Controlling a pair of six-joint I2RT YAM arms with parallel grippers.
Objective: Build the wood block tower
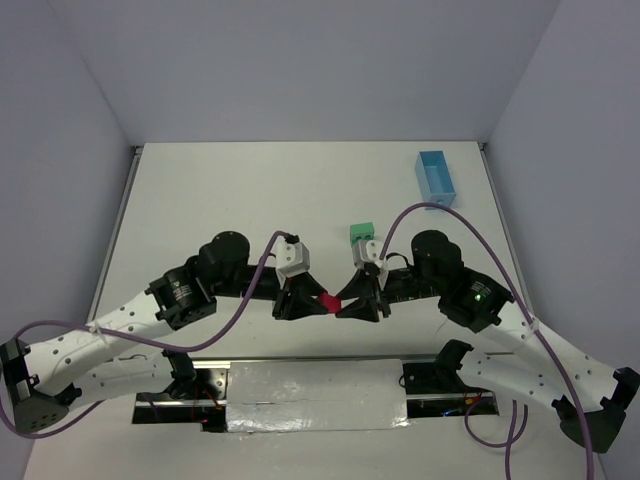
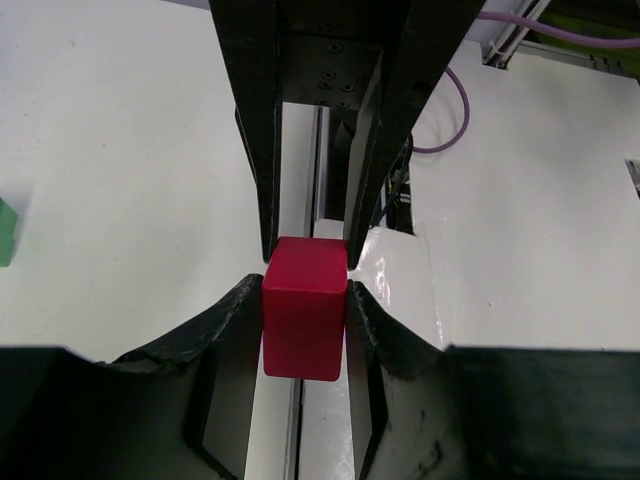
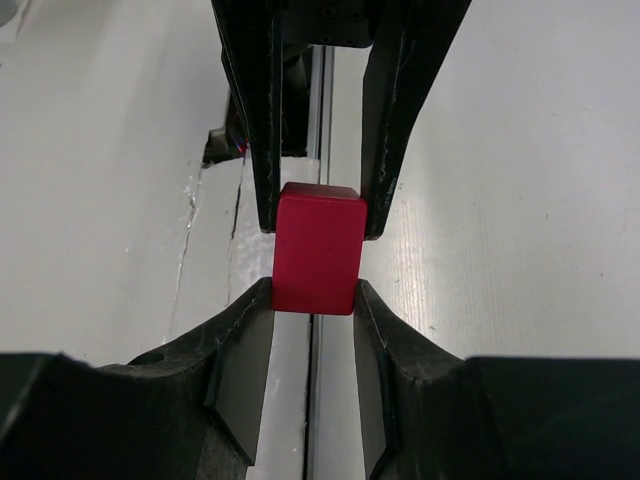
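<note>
A red block [image 1: 327, 301] hangs in the air over the near middle of the table [image 1: 250, 190], above the silver mounting rail [image 1: 315, 395], pinched from both ends. The left tool [image 1: 317, 300] reaches in from the left and the right tool [image 1: 341, 303] from the right, tip to tip. In each wrist view, that arm's two fingers press the block's near end and the other arm's fingers flank its far end, so both tools appear closed on it and nearly shut, with only the block's width between their fingers.

This looks like a hand-over. To do it well, the receiving tool should be squeezing firmly before the giving tool opens. The giver should then back straight out along its own line without twisting the block.

A green block [image 1: 360, 234] sits on the table just beyond the right tool, and a light blue tray [image 1: 435, 178] lies far right.

Which arm is giving cannot be told. The wrist views show flat rectangular faces, so whether the red piece is roof-shaped is unclear. The arms cover the table beneath them, and no other green pieces can be seen.
</note>
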